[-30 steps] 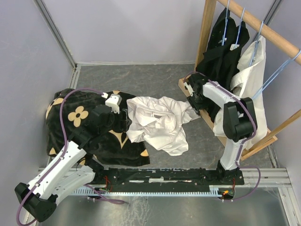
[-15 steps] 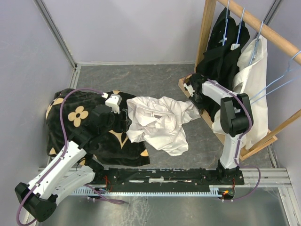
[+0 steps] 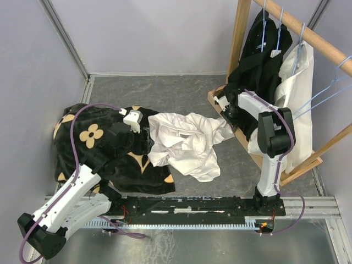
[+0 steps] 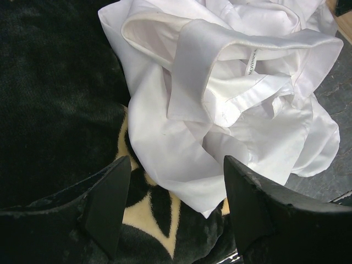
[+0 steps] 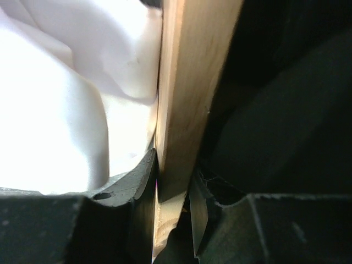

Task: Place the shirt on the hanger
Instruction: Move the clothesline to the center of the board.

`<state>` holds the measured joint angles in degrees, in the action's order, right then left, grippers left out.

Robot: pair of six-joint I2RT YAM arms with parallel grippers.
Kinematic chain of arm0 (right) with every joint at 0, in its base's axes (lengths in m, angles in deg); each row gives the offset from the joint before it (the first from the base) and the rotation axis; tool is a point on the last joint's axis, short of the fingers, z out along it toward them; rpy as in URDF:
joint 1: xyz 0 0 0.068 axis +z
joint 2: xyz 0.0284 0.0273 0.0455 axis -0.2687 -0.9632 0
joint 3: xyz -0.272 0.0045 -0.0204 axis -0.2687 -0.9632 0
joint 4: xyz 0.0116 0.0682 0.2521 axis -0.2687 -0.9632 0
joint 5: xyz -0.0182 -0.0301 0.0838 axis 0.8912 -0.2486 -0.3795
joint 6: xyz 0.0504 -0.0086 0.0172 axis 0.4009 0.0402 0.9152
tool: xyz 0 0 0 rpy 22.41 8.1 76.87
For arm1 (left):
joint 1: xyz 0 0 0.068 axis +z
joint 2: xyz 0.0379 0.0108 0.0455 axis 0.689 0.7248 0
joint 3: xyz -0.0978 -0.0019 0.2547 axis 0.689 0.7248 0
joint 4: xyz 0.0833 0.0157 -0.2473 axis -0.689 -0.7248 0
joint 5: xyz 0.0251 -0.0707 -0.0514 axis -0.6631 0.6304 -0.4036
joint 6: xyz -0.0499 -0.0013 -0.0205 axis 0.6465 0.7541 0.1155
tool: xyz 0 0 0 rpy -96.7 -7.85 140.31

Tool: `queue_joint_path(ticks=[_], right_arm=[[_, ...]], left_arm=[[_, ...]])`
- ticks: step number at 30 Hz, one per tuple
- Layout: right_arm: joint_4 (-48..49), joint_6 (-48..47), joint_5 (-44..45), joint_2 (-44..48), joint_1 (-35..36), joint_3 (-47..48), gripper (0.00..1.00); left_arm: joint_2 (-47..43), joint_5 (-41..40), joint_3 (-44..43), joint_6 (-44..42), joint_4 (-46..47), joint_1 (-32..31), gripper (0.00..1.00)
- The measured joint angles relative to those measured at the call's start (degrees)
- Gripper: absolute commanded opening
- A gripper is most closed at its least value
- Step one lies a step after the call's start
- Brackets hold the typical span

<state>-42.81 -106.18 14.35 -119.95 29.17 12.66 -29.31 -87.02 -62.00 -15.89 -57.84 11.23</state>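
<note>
Far left of the top view, a black cloth with tan flowers (image 3: 91,135) lies heaped on the grey surface (image 3: 165,91). The left arm reaches across it, so this cloth crowds the left side of the work.

The left fingers (image 4: 104,203) are released. They stand spread with nothing between them, poised over the spot where the hem of the shirt (image 3: 187,143) overlaps the flowered cloth. The shirt is crumpled in the middle of the frame. Its collar (image 4: 220,49) is folded open, and a small label shows inside the neck in the left wrist view.

Further right, the right fingers (image 5: 132,187) are clenched on a pale wooden edge. From the top view I take this for the base rail of the wooden rack (image 3: 240,33), and they are not holding the shirt. A fold of white fabric lies just beside that rail.

On the rack's rod hang 2 black shirts (image 3: 258,60) and a white garment (image 3: 297,77), each on its own hanger. At the far right a bare light-blue hanger (image 3: 324,93) hangs tilted, well apart from the shirt.

I judge the task barely begun. The shirt is unheld and bunched, and the hanger is on the rod with nothing threaded through it. What remains is lifting the shirt by the collar, bringing the hanger to it and seating both shoulders. The hanging garments and the rack's rails stand in the way of the right arm.
</note>
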Motion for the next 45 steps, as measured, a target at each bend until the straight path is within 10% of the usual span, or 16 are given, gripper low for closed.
queue_joint_path(ticks=[19, 35, 45], right_arm=[[-3.58, -16.44, -11.72, -7.65, 5.88, 13.16, 0.00], [-8.79, -47.78, -18.38, -14.67, 9.94, 25.24, 0.00], [-5.33, -51.04, -24.72, -21.05, 10.91, 37.66, 0.80]], left_arm=[[0.59, 0.48, 0.02, -0.02, 0.00, -0.28, 0.74], [2.12, 0.48, 0.02, -0.02, 0.00, -0.68, 0.73], [2.93, 0.42, 0.02, -0.02, 0.00, -0.72, 0.73]])
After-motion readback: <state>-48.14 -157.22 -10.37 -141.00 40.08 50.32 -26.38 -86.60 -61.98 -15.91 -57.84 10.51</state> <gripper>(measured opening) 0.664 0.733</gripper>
